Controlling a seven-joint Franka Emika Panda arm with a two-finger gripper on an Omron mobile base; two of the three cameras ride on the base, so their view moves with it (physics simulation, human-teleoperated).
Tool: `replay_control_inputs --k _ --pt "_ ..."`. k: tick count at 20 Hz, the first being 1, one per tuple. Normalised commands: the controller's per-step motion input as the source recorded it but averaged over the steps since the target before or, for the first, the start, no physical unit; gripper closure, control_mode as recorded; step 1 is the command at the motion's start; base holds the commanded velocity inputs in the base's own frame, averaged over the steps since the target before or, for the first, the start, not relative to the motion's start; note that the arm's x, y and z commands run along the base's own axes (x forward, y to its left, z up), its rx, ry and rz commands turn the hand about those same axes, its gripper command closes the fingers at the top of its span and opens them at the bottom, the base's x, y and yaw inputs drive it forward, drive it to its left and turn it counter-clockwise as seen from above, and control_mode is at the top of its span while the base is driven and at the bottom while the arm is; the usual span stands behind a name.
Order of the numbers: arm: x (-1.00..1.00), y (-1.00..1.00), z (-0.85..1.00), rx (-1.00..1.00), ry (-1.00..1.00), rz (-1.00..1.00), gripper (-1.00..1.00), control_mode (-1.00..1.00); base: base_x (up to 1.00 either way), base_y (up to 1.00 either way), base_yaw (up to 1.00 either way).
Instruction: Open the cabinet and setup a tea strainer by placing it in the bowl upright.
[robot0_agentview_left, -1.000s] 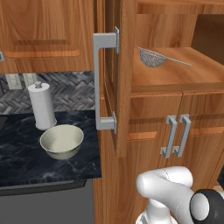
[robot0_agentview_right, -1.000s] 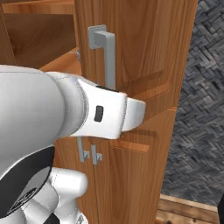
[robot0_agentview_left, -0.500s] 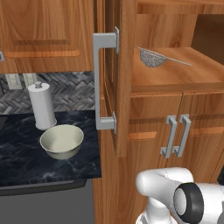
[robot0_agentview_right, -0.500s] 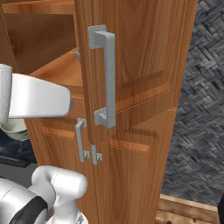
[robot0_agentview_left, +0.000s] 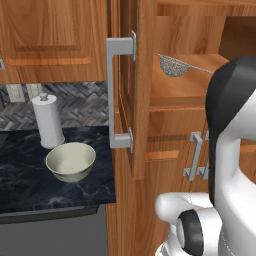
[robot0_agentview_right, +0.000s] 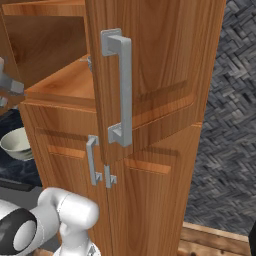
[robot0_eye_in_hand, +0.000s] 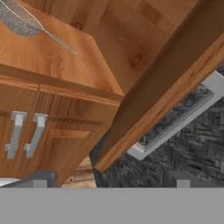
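Note:
The cabinet door (robot0_agentview_left: 142, 100) stands open, edge-on to the left base view, with its long grey bar handle (robot0_agentview_left: 118, 95) facing left. On the shelf inside lies the tea strainer (robot0_agentview_left: 173, 66), a silver mesh basket with its thin handle pointing right. The cream bowl (robot0_agentview_left: 71, 161) sits upright on the dark counter to the left. In the hand view my gripper (robot0_eye_in_hand: 113, 180) is open with nothing between its fingertips (robot0_eye_in_hand: 42, 179). It sits at about shelf height, in front of the shelf's front edge and beside the door's edge (robot0_eye_in_hand: 162, 87). The strainer (robot0_eye_in_hand: 19, 19) shows at the upper left there.
A paper-towel roll (robot0_agentview_left: 48, 121) stands behind the bowl against the herringbone backsplash. Below the shelf is a pair of shorter doors with short grey handles (robot0_agentview_left: 196, 156). My white arm (robot0_agentview_left: 231, 150) rises at the right of the left base view, in front of the cabinet's right side.
My arm has swung away from the front of the door in the right base view and now rises high at the right of the left base view. The door stays open.

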Motion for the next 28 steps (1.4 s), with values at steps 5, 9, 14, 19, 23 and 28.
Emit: replay_control_inputs --k 5,9,14,19,23,28 --pt "0.71 0.35 -0.25 -0.04 0.00 0.01 -1.00 -1.00 0.00 0.00 0.00" --pt "0.52 0.03 -0.29 -0.17 0.00 0.00 -1.00 -1.00 0.00 0.00 0.00" --pt "0.63 -0.25 -0.29 -0.13 0.11 0.02 -1.00 -1.00 0.00 0.00 0.00" --pt "0.61 -0.42 -0.19 -0.05 0.31 0.00 -1.00 -1.00 0.00 0.00 0.00" --pt "0.56 -0.28 0.00 -0.06 0.21 0.00 -1.00 -1.00 0.00 0.00 0.00" --pt "0.41 -0.18 0.00 -0.12 0.18 0.00 -1.00 -1.00 0.00 0.00 0.00"
